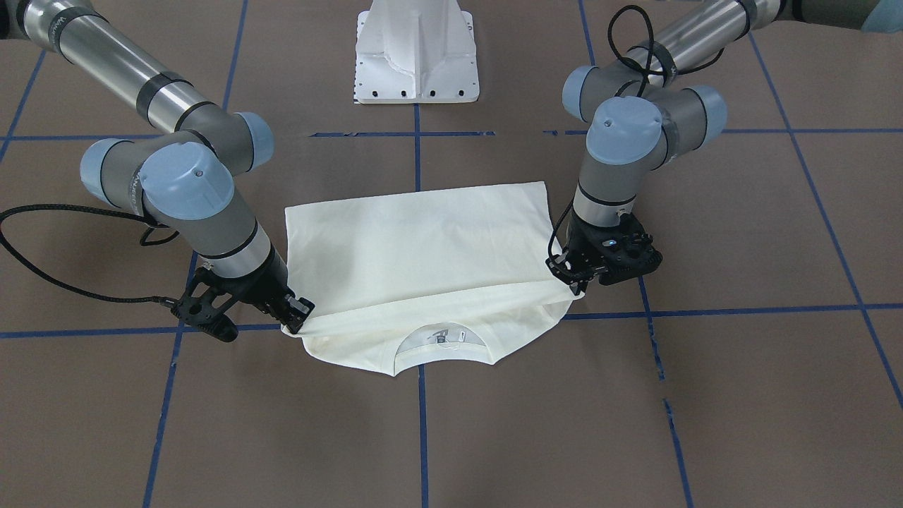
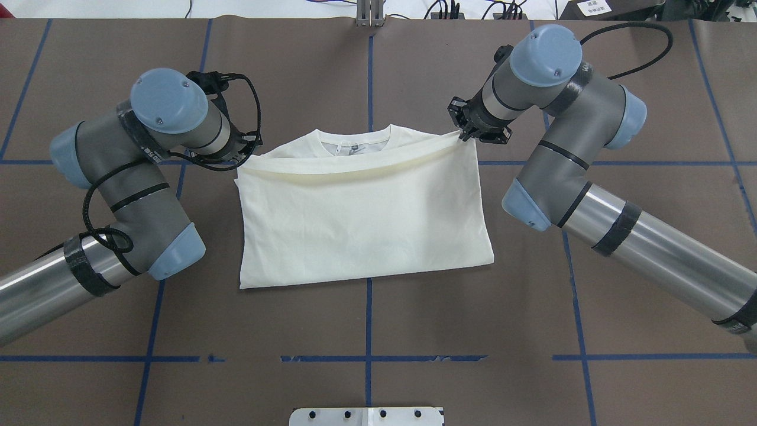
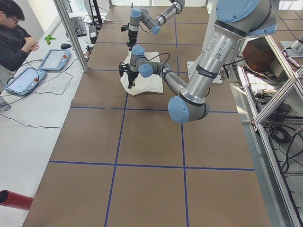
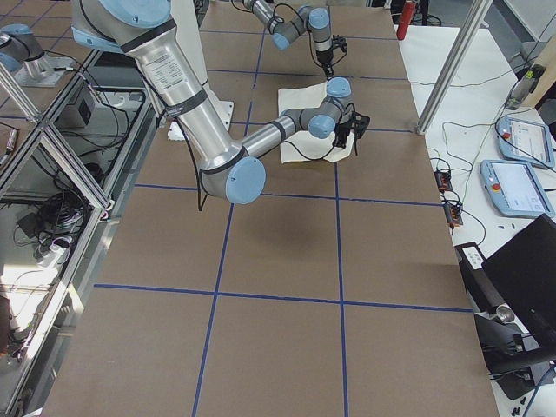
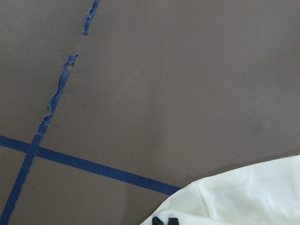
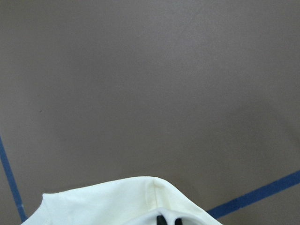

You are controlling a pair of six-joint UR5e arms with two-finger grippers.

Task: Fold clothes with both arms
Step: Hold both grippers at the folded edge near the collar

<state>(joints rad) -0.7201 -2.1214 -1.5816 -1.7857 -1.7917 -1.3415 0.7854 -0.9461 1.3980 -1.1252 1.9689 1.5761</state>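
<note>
My left fingertips (image 5: 158, 221) are pinched together on a thin edge of the T-shirt (image 2: 366, 219). My right fingertips (image 6: 162, 220) are closed the same way on the opposite corner. Only the very tips show in the wrist views, with cloth bunched around them.

Between the left gripper (image 1: 573, 280) and the right gripper (image 1: 296, 319) the held edge runs as a taut band. It is raised just off the layer beneath and stops just short of the collar (image 2: 355, 144). The rest of the shirt lies doubled over, plain side up, on the table (image 2: 366, 331) between my arms.

My worry starts with the bite, which looks shallow. If my arms drift apart, I expect the edge to slide out of one pinch and drop crooked. If one wrist goes down ahead of the other, the band will probably land on a slant and leave a diagonal crease. Carrying the edge further towards the collar could drag the whole stack and pull the near fold line out of square. I also cannot tell whether either pinch has caught the lower layer. If it has, lifting away after I let go could peel that layer up.
</note>
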